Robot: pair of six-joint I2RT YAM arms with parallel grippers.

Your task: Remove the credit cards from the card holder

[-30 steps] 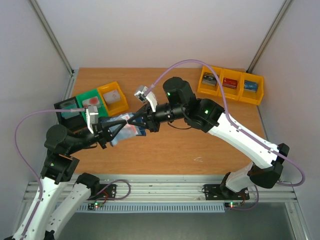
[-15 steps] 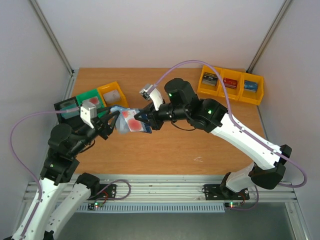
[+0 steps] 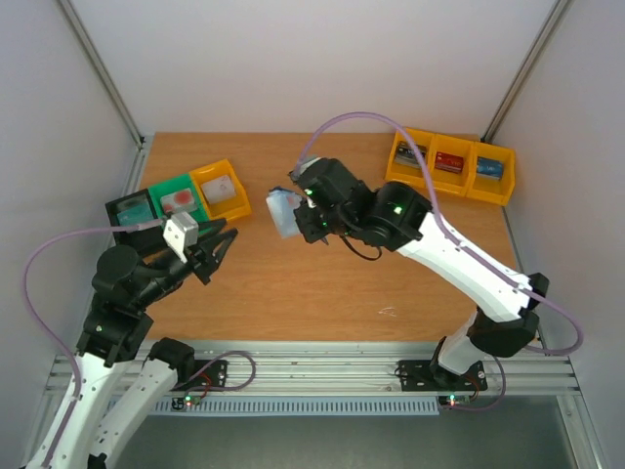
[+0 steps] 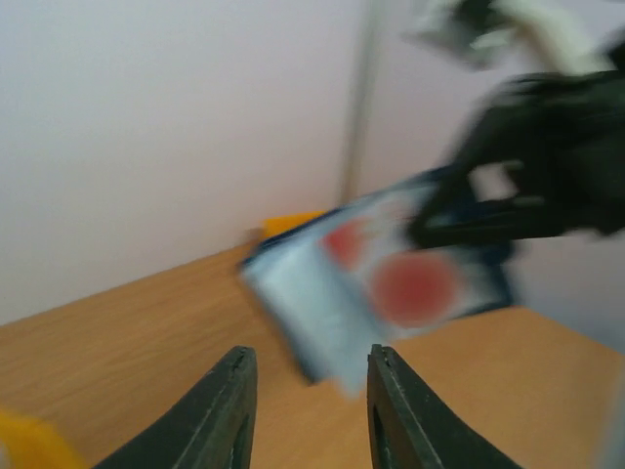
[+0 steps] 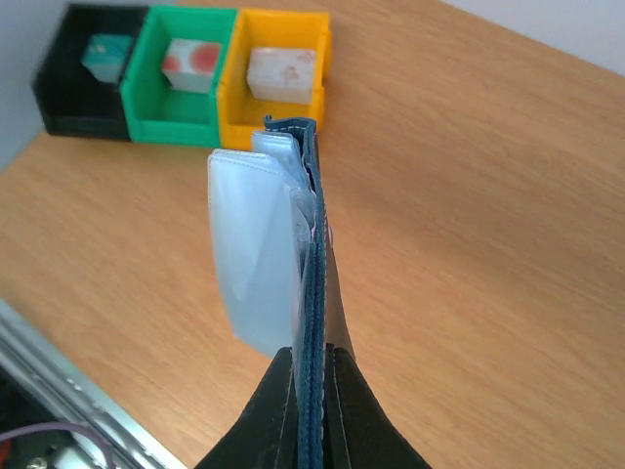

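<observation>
the right pincer (image 5: pixel 311 376) is clamped on the card holder (image 5: pixel 311 244), gripping its navy edge so that the wallet stands on end and is seen edge-on from the right wrist. its paler pocketed leaves fan out to the left. holding it by one edge looks deliberate: it keeps the pockets free and turned toward the other arm. from above, the card holder (image 3: pixel 284 212) hangs in the air over the table a little left of its middle (image 3: pixel 322 293), touching no surface.

the left pincer (image 3: pixel 223 242) sits lower and nearer, well apart from the wallet. its fingers (image 4: pixel 232 410) stand apart with nothing between them, pointed at the wallet's open face. that pose suits a reach for a card edge.

the credit cards (image 4: pixel 415 288) appear to be inside. the left wrist view shows red patches on the pale lining, likely a card in its pocket, but the blur hides any edge.

at the far left stand a black bin (image 5: pixel 83 122), a green bin (image 5: pixel 176 132) and a yellow bin (image 5: pixel 278 112), each with something small in it. none of the task looks done yet. a thin card in a soft sleeve will want a fine pinch on very little exposed edge.
</observation>
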